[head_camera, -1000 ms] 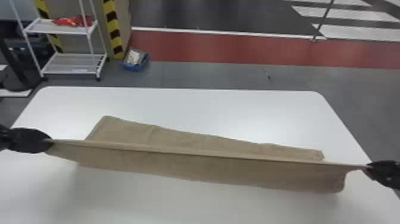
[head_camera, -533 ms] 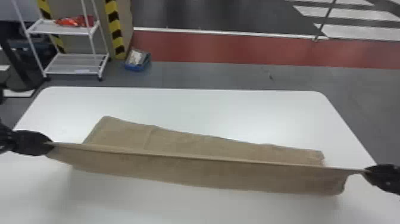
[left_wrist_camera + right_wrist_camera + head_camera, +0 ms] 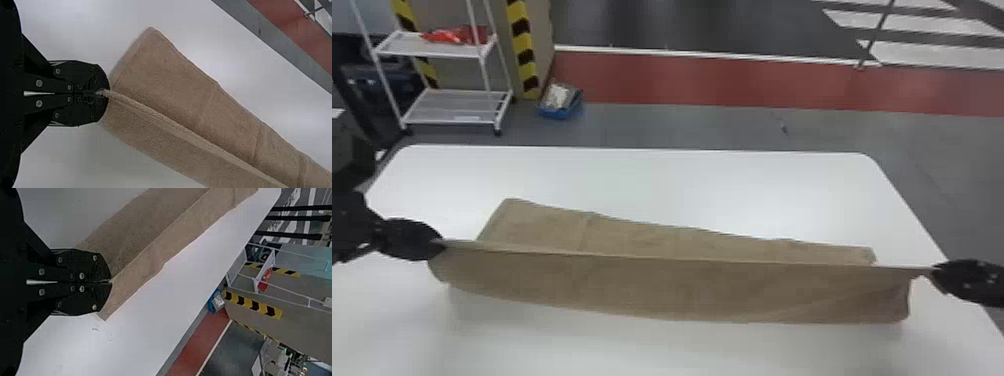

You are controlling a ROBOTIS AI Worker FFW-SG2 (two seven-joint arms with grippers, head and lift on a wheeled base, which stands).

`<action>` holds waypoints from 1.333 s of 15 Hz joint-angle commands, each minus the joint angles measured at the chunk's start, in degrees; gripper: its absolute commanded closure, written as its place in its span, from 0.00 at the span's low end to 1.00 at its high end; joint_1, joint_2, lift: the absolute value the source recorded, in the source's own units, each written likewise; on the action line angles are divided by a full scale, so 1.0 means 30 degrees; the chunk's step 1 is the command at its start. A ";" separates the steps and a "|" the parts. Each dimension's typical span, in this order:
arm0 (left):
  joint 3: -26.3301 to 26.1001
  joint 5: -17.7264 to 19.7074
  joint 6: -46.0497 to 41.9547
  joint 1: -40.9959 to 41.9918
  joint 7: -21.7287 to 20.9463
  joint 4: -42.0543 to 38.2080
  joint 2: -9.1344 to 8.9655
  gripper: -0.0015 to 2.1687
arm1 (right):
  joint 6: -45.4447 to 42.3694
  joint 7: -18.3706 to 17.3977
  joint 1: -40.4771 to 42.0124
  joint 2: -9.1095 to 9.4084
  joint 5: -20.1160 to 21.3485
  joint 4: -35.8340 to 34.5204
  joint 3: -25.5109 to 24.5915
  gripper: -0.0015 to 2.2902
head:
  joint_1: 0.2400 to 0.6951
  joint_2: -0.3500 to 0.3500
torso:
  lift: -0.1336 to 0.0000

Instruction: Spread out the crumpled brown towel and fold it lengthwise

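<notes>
The desk (image 3: 682,185) is white, with rounded far corners, and on it lies the far part of the brown towel (image 3: 632,238)

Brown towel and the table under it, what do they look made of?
The brown towel looks like matte terry cloth, perhaps cotton, from its fuzzy, pebbly surface. The table seems laminate or plastic, smooth and slightly glossy, from its soft bright patches.

Black arms (image 3: 351,225), rounded black fingers (image 3: 87,300), silver screws (image 3: 38,103)

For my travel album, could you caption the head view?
Two black grippers, left and right, hold a brown towel's raised edge taut above a white table.
</notes>
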 commanded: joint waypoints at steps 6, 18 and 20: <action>-0.2617 -0.1329 0.0165 -0.3089 0.0739 0.2962 -0.0908 0.74 | 0.0845 0.0092 -0.3425 -0.1099 0.2010 0.4960 0.1572 0.53 | 1.00 0.23 | 0.07; -0.4052 -0.1446 0.0399 -0.4847 0.2819 0.5628 -0.2256 0.74 | 0.4361 0.0092 -0.5886 -0.0777 0.0779 0.6132 0.1835 0.53 | 1.00 0.15 | 0.07; -0.4052 -0.1446 0.0399 -0.5081 0.2907 0.5921 -0.2314 0.74 | 0.4830 0.0092 -0.6033 -0.0806 0.0721 0.6161 0.1806 0.53 | 1.00 0.15 | 0.07</action>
